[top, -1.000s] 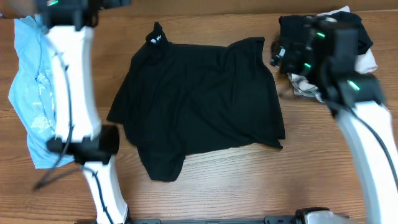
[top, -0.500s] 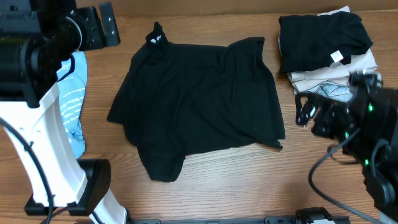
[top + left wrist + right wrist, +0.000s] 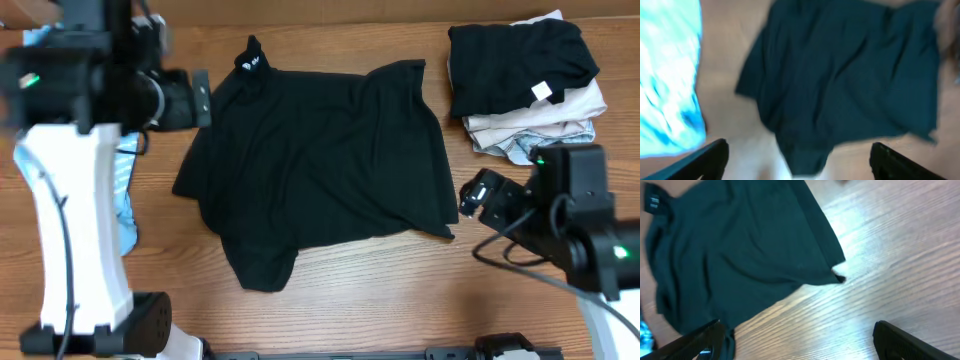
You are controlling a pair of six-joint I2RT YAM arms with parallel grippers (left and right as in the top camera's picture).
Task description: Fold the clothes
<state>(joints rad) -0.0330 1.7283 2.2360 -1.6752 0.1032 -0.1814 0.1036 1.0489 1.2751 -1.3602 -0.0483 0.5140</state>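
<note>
A large black T-shirt lies spread but rumpled in the middle of the table, its small white logo at the far edge. It also shows in the left wrist view and the right wrist view. A light blue tee lies at the left, mostly hidden behind my left arm; it also shows in the left wrist view. My left gripper is open and empty above the shirt's left shoulder. My right gripper is open and empty just right of the shirt's right hem corner.
A stack of folded clothes, black on top of beige and white pieces, sits at the far right corner. Bare wooden table runs along the front edge. The left arm's white column stands at the front left.
My left gripper has swung toward the front and nearer to the shirt's left shoulder. My right gripper has moved from the folded stack to the front, toward the shirt's right hem corner. The shirt has not moved.
</note>
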